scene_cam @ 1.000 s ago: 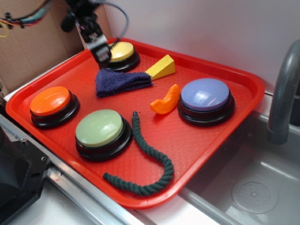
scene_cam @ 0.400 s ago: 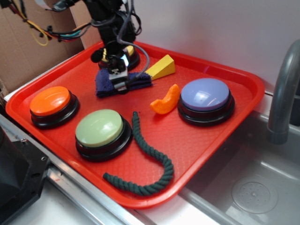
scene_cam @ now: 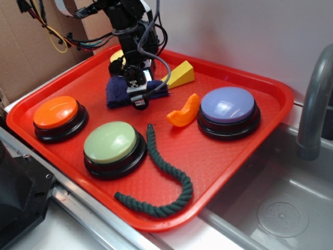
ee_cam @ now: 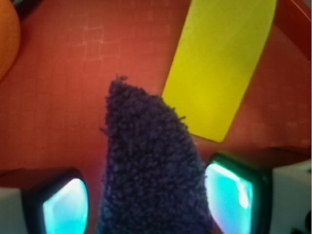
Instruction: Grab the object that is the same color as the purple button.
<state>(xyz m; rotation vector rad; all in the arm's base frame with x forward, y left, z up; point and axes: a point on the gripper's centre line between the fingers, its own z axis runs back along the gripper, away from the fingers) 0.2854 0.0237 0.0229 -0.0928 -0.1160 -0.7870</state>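
The gripper (scene_cam: 136, 94) is low over the purple cloth (scene_cam: 117, 92), which lies on the red tray (scene_cam: 218, 151) toward the far left part, at about 11 o'clock from the tray's middle and at about 9 o'clock from the purple button (scene_cam: 228, 105). In the wrist view the cloth (ee_cam: 148, 165) runs up between the two fingers (ee_cam: 63, 207), and these are spread apart, one on each side of the fuzzy fold; the right one seems to touch the cloth edge or be very near it, while a thin strip of tray shows between the left one and the cloth, so I judge that nothing is pinched yet. The step in hand is the closing on the cloth. To do it well, the fingers should be low enough that the pads meet the thick part of the fold and not only the loose fibres on top, because terry cloth is soft and can slip out when it is taken only by the nap. The closing should be straight, without dragging sideways. The yellow wedge (ee_cam: 222, 63) lies at about 1 o'clock from the cloth tip, just beside it, so a push forward could knock it; a straight lift is safer. The orange piece (scene_cam: 183, 112), the dark green rope (scene_cam: 169, 179) and the green button (scene_cam: 111, 142) are well apart and should not disturb.
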